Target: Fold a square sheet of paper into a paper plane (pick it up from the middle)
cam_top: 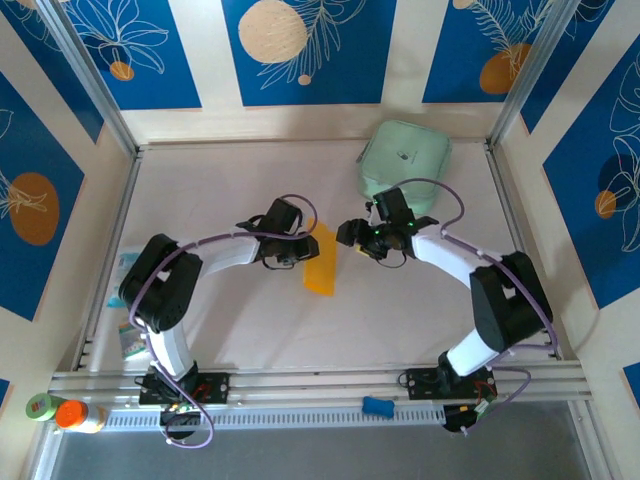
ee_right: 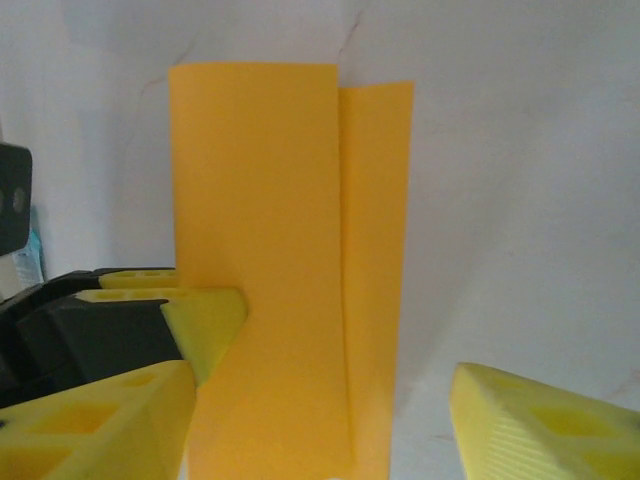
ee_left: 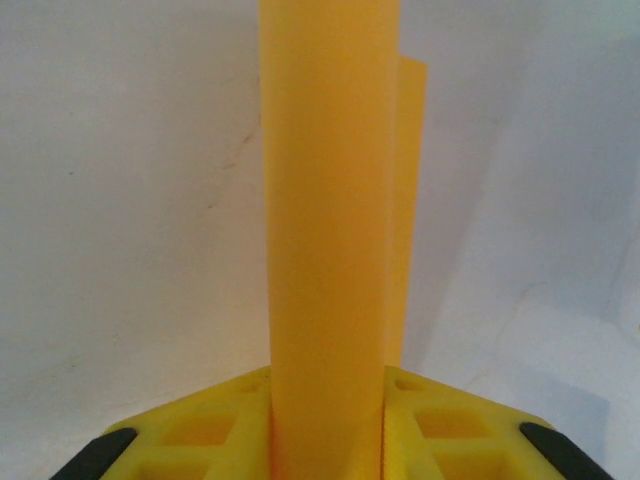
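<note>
White tabletop point(cam_top: 250, 330), blue-and-cream patterned walls around. Near its middle, held up off the surface, the square sheet of paper point(cam_top: 321, 260), loose between the left fingers point(ee_left: 210, 430). On either side of its lower part, the right fingers point(ee_right: 540, 425), apart, gripping nothing. Folded over once only, one flap short of the other's edge. Judged early: nose folds, wings and creasing all left. From above, just a slanted orange strip, mint-green case point(cam_top: 405, 160) farther back. From the right wrist, the uneven overlap, plain.

Orange-yel paper point(cam_top: 321, 262); mint-grn case point(cam_top: 404, 158); blue leaf-print walls point(cam_top: 345, 75).
</note>
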Robot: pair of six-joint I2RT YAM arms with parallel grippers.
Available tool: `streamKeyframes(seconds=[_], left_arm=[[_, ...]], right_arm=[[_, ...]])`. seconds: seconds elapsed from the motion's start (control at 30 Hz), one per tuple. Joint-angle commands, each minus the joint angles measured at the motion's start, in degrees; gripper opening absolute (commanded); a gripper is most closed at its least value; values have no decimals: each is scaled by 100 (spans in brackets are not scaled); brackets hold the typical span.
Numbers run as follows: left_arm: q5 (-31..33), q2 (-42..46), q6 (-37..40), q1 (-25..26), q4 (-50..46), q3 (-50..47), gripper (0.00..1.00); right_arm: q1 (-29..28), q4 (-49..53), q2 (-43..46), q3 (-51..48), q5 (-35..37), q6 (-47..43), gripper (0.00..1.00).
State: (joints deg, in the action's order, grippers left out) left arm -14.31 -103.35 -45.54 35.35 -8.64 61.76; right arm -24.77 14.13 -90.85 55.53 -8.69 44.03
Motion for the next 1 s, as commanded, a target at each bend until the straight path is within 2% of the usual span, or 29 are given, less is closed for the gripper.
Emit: streamKeyframes(seconds=[0.0,0.17,0.33,0.5,0.8,0.97], left_arm=[[208,-169,144,-29,-293,-26,29],[218,-272,256,-35,-515,59,29],[261,-357,317,-30,-750,165,28],[288,-379,348,-23,-858,197,28],[297,-370,310,-29,-930,177,31],[330,-262,341,-33,-1103,212,37]], right_arm=[[-153,322,-384,433,-293,9,54],[-290,547,-1084,929,-542,61,27],[-394,602,-1530,1262,-730,31,12],[-462,773,-1892,1506,-739,-15,7],[-543,1033,-2365,1679,-731,-102,7],[-555,1298,-2518,1768,-440,-257,7]])
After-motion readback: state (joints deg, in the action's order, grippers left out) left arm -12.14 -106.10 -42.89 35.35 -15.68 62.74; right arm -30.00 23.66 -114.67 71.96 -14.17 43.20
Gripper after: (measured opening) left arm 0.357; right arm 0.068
